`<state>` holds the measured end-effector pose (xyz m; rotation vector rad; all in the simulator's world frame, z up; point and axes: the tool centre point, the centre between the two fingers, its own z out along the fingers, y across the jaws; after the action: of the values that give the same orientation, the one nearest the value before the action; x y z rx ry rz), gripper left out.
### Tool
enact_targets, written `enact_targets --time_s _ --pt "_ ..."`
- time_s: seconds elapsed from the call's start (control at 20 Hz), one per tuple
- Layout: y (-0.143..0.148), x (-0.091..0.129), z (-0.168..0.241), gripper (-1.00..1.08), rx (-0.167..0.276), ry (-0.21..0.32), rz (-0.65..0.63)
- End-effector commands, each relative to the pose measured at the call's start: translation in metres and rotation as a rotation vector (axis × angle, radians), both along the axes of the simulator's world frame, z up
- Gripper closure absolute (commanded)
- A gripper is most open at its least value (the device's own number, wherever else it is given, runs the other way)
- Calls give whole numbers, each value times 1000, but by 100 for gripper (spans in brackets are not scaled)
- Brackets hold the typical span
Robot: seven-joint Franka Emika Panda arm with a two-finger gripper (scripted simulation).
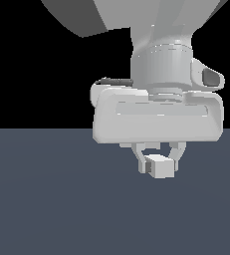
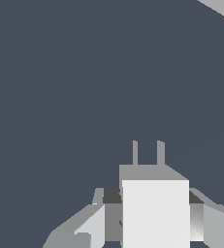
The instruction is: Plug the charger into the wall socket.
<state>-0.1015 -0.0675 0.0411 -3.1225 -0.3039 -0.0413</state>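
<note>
Exterior view shows the claw (image 1: 159,160) hanging just above the dark blue-grey surface (image 1: 47,199), its two fingers pinching one off-white charger (image 1: 161,166) between them. Wrist view shows the charger (image 2: 155,213) filling the gap between the finger pads (image 2: 197,220), two short prongs (image 2: 148,153) sticking out of its far end over bare surface; a pale grey sliver (image 2: 220,7) cuts one corner

**Plain slate floor, black beyond**

The floor (image 1: 47,209) is a flat, even slate-blue plane. It fills the exterior view from 3 o'clock through 6 to 9, meeting blackness along a straight horizon. A pale grey corner (image 2: 222,7) shows in the wrist view; whether it touches the floor cannot be told.
</note>
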Motion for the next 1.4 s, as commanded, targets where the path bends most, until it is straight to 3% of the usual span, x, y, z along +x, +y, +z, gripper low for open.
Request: enact_targets --time_s 0.0,0.8,1.35 --pt "5 4 7 108 0 0 -61" --pt "29 34 46 108 0 0 -420" --pt "33 47 59 108 -1 1 -543"
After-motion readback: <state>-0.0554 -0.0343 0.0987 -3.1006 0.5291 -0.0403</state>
